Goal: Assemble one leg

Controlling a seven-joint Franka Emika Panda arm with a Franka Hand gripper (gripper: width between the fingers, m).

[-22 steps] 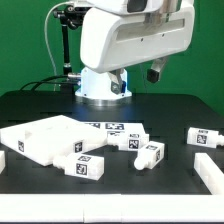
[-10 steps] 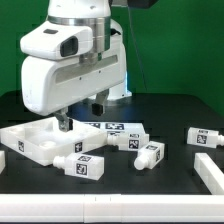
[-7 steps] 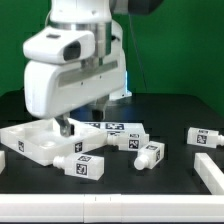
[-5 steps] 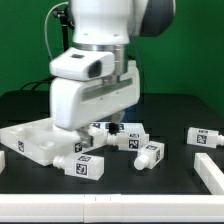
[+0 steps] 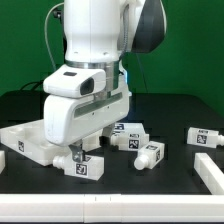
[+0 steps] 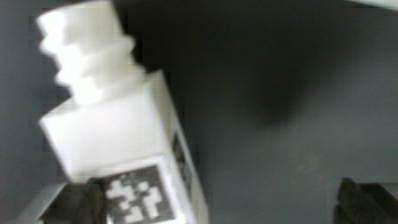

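Note:
The leg [image 5: 88, 166], a small white stubby peg with a black-and-white tag, lies on its side on the black table in front of the wide white panel [image 5: 22, 140]. My gripper [image 5: 86, 156] is low over it and open, with the fingertips still just above the leg. In the wrist view the leg [image 6: 116, 120] lies between the fingers, its tagged end close against one finger [image 6: 71, 205]. The other finger [image 6: 368, 200] stands well apart from it. My gripper [image 6: 222, 205] holds nothing.
Other alike legs lie to the exterior view's right: one [image 5: 150, 154] close by, one [image 5: 128, 140] behind it, one [image 5: 205, 138] far right. A tagged white piece [image 5: 130, 127] lies behind, partly hidden by the arm. A white part [image 5: 210, 172] sits at the front right.
The arm swung from the back of the table over the panel, then moved to the exterior view's right and down. The gripper is now just above the front leg. The parts have not moved.

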